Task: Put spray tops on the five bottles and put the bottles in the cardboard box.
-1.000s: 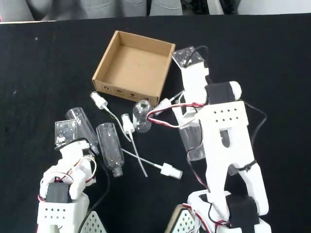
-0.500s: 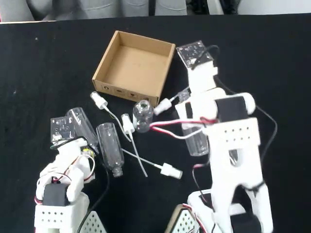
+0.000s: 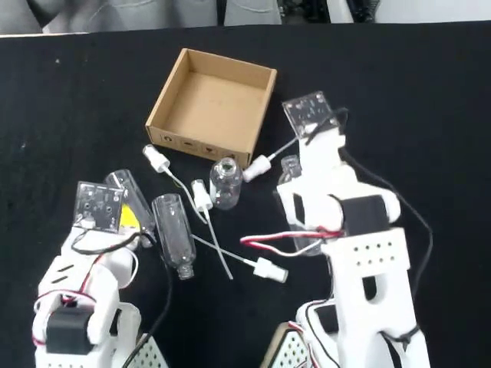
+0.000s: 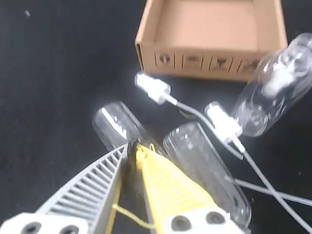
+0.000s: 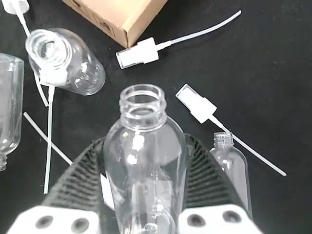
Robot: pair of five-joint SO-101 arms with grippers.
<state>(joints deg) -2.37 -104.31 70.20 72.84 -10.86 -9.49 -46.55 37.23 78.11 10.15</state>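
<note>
My right gripper (image 5: pixel 145 142) is shut on a clear bottle (image 5: pixel 144 161) with an open neck, held off the table just right of the cardboard box (image 3: pixel 211 100). My left gripper (image 4: pixel 131 147) is shut with nothing in it, its tips over a lying bottle (image 4: pixel 113 125). A second lying bottle (image 3: pixel 175 234) is beside it, and an upright bottle (image 3: pixel 225 182) stands in front of the box. Another small bottle (image 5: pixel 233 161) lies by the right gripper. Spray tops lie loose: one (image 3: pixel 156 159) near the box front, one (image 3: pixel 201 195) by the upright bottle, one (image 3: pixel 261 163) at the box corner.
Further spray tops (image 3: pixel 270 269) (image 5: pixel 196 104) lie on the black table with long tubes stretching between the bottles. The box (image 4: pixel 209 34) is open and empty. Red and white cables hang from the right arm. The table's far right and left parts are bare.
The right arm has stayed near the box corner with the bottle in its gripper. The left arm has risen and swung over the lying bottle.
</note>
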